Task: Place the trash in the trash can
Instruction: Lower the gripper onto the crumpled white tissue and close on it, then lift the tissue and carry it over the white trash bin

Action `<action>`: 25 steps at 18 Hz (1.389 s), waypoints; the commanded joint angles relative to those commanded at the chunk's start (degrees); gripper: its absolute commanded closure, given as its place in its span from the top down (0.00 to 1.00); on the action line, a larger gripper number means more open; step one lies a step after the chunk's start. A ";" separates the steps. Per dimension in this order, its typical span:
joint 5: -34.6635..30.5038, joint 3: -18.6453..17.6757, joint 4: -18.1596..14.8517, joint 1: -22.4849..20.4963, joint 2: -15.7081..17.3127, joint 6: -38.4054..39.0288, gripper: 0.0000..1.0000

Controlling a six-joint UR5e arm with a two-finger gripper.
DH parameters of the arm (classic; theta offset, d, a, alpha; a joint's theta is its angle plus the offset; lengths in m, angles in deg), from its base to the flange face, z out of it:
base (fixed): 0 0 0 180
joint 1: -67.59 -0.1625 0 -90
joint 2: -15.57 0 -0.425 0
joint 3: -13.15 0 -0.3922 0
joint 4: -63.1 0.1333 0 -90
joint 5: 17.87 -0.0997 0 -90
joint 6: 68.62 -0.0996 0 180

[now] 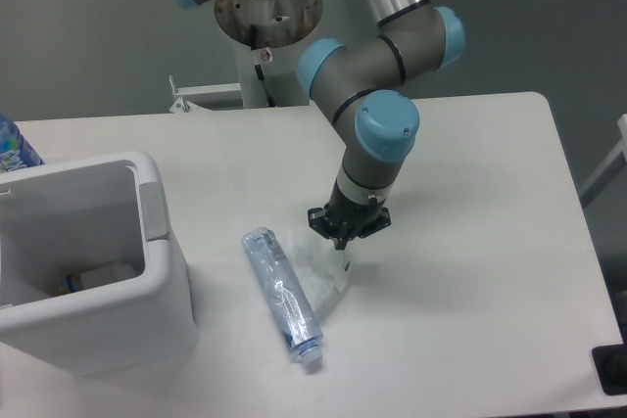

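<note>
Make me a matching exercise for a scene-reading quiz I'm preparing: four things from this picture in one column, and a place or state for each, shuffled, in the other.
Things:
1. crushed bottle
2. wrapper
3. bin
4. gripper

Places or states:
A. stands at the table's left edge, open at the top
B. lies flat, cap end toward the near edge
C. hangs from the arm, right over the white crumpled thing
D. lies just right of the clear bottle

Pairs: 1-B, 2-D, 3-A, 4-C

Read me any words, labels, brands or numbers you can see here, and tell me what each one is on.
No text can be read.
Blue-and-white labelled bottle: has printing, too blurred to read.
Crushed clear bottle, white wrapper, trash can, gripper: no readable markings.
</note>
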 joint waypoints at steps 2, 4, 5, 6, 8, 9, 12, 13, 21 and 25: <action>1.05 2.72 -0.44 -1.14 0.00 2.02 0.00; 6.13 4.31 -0.26 -2.37 0.00 4.13 0.00; 7.81 5.19 -0.18 -2.72 0.09 5.10 0.00; 8.43 6.15 -0.09 -2.99 0.26 6.50 0.00; 9.22 8.87 0.00 -2.99 0.44 10.10 0.00; 10.36 10.11 0.00 -2.99 0.35 12.03 0.00; 11.69 14.15 0.00 -2.38 0.52 16.35 0.00; 11.78 15.29 0.00 -1.51 0.70 16.88 0.00; 11.69 18.21 -0.18 6.58 8.34 26.11 0.00; 11.43 17.16 -1.14 12.02 12.29 27.35 0.00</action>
